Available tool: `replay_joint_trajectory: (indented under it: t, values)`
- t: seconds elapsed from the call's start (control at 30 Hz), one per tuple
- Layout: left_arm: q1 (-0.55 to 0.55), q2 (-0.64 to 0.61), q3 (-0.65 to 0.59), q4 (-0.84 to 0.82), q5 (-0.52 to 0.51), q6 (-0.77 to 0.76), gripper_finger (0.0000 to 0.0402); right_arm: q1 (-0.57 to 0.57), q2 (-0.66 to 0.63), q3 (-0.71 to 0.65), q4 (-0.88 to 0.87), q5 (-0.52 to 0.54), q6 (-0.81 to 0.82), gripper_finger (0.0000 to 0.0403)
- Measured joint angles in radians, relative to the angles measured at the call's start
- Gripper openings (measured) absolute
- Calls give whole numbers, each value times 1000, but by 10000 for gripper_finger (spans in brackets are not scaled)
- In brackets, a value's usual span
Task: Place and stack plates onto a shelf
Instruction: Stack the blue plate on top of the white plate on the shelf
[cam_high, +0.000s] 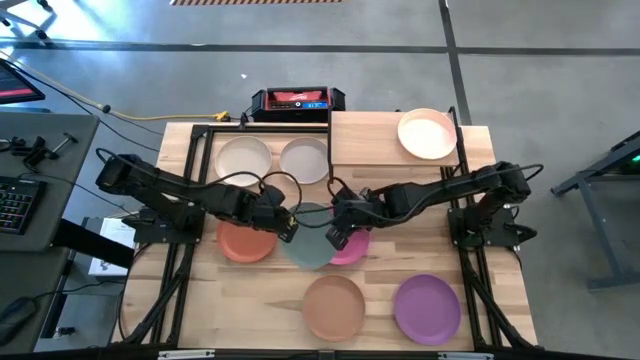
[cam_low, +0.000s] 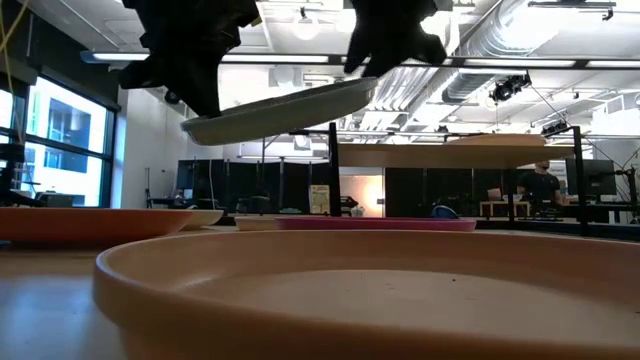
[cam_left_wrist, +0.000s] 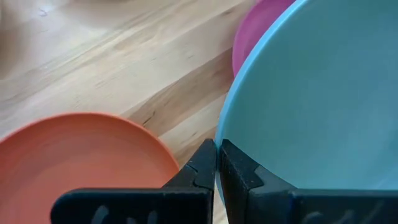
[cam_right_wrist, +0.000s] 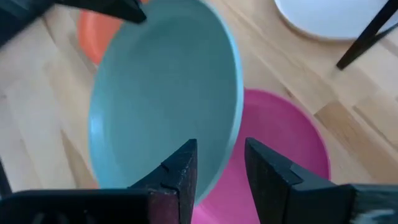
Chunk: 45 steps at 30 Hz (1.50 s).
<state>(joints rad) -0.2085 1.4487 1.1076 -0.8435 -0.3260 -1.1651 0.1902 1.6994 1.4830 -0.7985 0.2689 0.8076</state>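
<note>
The left hand (cam_left_wrist: 217, 171) is clamped narrow on the rim of the teal plate (cam_high: 308, 240), holding it tilted in the air above the counter (cam_high: 270, 315). At the plate's opposite rim, the right hand (cam_right_wrist: 221, 174) has its fingers parted, straddling the edge with a gap showing on each side.

Eight plates are in view. Beneath the right hand lies the magenta plate (cam_high: 355, 250), flat on the counter; just beside the left hand lies the orange-red plate (cam_high: 243, 243). Nearer the front edge sit the tan plate (cam_high: 333, 307) and the purple plate (cam_high: 427, 308), side by side. Beyond the hands, two off-white plates (cam_high: 245, 159) rest side by side on the counter, next to the shelf (cam_high: 365, 140).

The shelf carries one pale peach plate (cam_high: 427, 134) at its far right; the board's left part is bare. A thin black post (cam_right_wrist: 367, 34) of the shelf stands close to the right hand.
</note>
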Motion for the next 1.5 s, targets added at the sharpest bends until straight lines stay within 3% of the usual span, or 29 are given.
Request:
replay_joint_trajectory:
  t: [0.33,0.63,1.13,1.5]
  values:
    - [0,0,0,2,-2,11,0,0,62,0,-29,-20,25,107]
    - [-1,0,0,5,-5,16,0,-2,63,0,-38,-13,42,9]
    - [-1,0,0,84,-8,97,38,0,63,-1,-47,-25,91,1]
    - [0,0,0,167,31,175,99,1,63,-1,-83,-31,105,1]
